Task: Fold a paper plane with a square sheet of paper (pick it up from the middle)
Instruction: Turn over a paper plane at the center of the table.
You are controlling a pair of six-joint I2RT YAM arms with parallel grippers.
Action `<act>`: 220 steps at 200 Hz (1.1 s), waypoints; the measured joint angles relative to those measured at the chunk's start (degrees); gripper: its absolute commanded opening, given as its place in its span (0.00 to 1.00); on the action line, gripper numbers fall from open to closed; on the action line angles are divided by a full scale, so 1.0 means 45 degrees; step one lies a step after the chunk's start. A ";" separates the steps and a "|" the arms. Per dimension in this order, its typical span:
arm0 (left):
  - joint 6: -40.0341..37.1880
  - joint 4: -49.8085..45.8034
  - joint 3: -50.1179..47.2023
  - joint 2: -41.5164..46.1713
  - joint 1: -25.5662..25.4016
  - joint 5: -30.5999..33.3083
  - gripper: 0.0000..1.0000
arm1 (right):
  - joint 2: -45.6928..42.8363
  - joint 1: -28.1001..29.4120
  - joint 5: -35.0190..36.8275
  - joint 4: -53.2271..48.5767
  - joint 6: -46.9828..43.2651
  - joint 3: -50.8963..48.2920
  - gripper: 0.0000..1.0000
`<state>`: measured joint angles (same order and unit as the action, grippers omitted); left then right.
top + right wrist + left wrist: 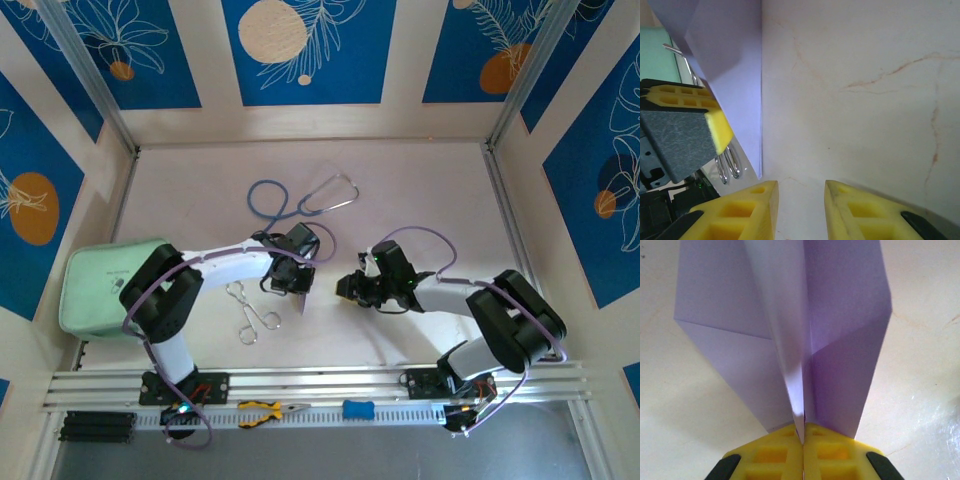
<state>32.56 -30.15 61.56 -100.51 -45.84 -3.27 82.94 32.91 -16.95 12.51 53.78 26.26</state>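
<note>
The square sheet of paper now stands folded as a pale lilac paper plane point(785, 325) with a centre ridge and two wings spreading away from the camera. My left gripper point(803, 436) is shut on that ridge and holds the plane just above the table point(303, 298). In the right wrist view the plane's edge point(737, 75) hangs down at the left, beside the left gripper's fingers point(715, 127). My right gripper point(801, 192) is open over bare table, just right of the plane and apart from it point(347, 288).
Metal forceps point(250, 312) lie left of the plane, their rings point(727, 167) toward the front rail. A mint-green pouch point(100, 285) sits at the far left. A blue stethoscope point(300, 200) lies behind both arms. Yellow pliers point(268, 410) and a blue tool point(357, 409) rest on the front rail.
</note>
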 measured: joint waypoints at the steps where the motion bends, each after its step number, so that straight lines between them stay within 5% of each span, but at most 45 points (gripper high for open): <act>1: 0.0005 0.0000 0.0000 0.0000 0.0000 0.0005 0.07 | 0.0015 0.0000 0.0000 0.0000 0.0010 0.0000 0.31; 136: -0.0019 -0.0165 0.0005 0.0010 -0.0107 0.0175 0.21 | 0.0151 0.0024 0.0000 0.0073 0.0078 0.0000 0.31; 220: -0.0015 -0.0044 0.0005 0.0010 -0.0107 -0.0165 0.14 | 0.0432 0.0034 0.0000 0.0078 0.0078 0.0102 0.32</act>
<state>32.49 -30.35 61.58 -100.47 -46.33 -4.01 84.88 33.06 -16.95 12.86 54.13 26.72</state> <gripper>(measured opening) 0.171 0.316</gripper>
